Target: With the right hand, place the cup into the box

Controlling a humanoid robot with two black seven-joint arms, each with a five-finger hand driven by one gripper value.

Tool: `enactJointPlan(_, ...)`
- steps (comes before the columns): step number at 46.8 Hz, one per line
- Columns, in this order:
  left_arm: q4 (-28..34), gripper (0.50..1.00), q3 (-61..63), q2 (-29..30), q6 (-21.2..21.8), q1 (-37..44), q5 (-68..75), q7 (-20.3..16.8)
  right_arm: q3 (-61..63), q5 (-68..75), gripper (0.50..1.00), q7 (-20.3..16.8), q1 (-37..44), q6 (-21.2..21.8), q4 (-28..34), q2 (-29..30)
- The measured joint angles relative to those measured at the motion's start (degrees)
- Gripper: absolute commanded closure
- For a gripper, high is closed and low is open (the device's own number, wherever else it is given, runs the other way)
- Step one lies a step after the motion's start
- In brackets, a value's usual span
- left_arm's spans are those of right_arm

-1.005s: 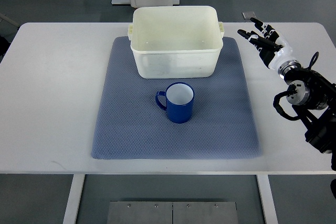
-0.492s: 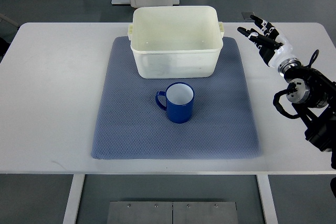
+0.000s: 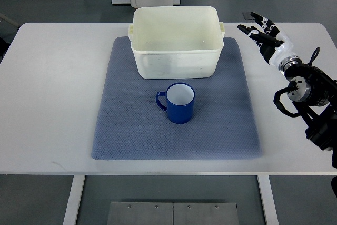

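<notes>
Blue enamel mug (image 3: 180,103) untouched, mid-mat, just in front of white plastic box (image 3: 175,41).
Right hand (image 3: 265,36) near desk's far-right corner, fingers spread, empty; reach not yet begun.

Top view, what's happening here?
Nothing is held yet. The right hand hovers open over the table's right side, beside the box and well away from the cup. The blue cup stands upright on the mat just in front of the empty white box, handle pointing left. The left arm is out of view.

1 steep overhead view, table (image 3: 58,104) centred
</notes>
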Motion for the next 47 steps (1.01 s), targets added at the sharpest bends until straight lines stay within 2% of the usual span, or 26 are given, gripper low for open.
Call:
enactJointPlan(21, 0.0, 0.5, 0.0, 0.0, 0.0, 0.0, 0.0, 0.0, -0.1, 0.0, 0.5, 0.1, 0.4, 0.1, 0.0, 0.0)
enactJointPlan(29, 0.0, 0.5, 0.0, 0.0, 0.0, 0.0, 0.0, 0.0, -0.1, 0.0, 0.502, 1.4, 0.5, 2.1, 0.7, -0.2)
enactJointPlan(40, 0.0, 0.5, 0.0, 0.0, 0.0, 0.0, 0.0, 0.0, 0.0, -0.2, 0.502, 3.8, 0.1, 4.6, 7.5, -3.2)
enactJointPlan(47, 0.0, 0.5, 0.0, 0.0, 0.0, 0.0, 0.0, 0.0, -0.2, -0.8, 0.502, 4.0, 0.1, 7.5, 11.9, -4.1)
